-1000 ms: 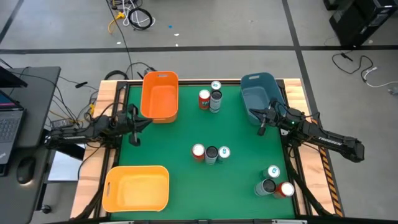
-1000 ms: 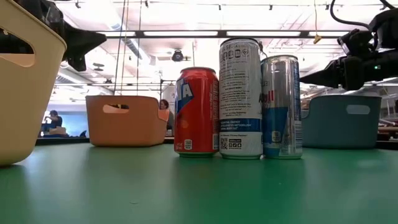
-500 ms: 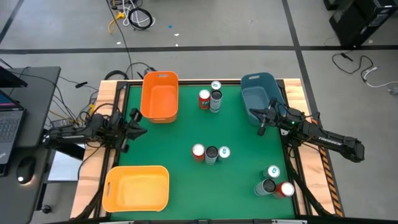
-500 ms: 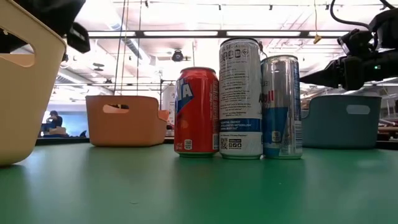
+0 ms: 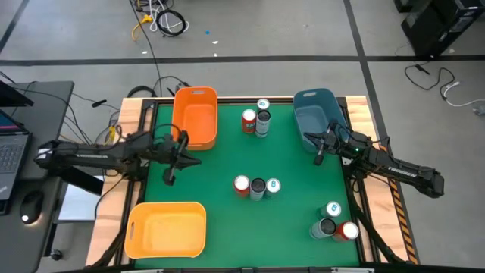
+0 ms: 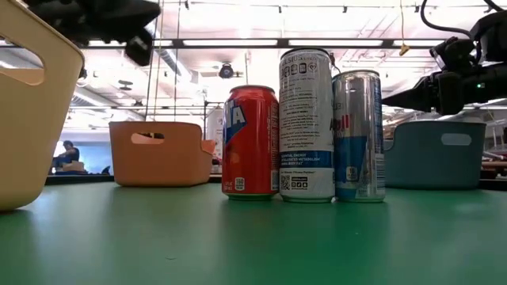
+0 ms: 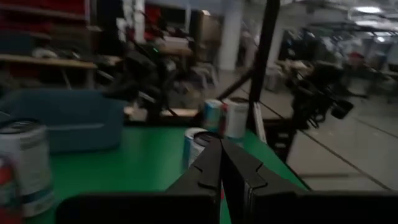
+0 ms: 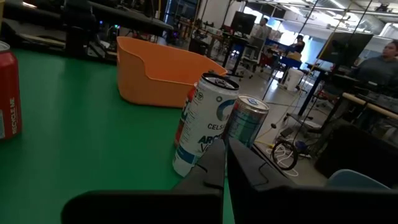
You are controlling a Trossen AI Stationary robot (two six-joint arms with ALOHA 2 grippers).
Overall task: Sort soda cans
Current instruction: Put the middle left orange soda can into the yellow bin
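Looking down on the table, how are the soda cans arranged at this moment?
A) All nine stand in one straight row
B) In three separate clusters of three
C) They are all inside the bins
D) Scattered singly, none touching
B: the high view shows three cans near the far edge, three at mid-table and three near the right corner, all on the green table.

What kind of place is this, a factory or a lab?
Probably a robotics lab or workshop: loose cables on the grey concrete floor, a laptop on a side desk, and long ceiling strip lights over open workbenches.
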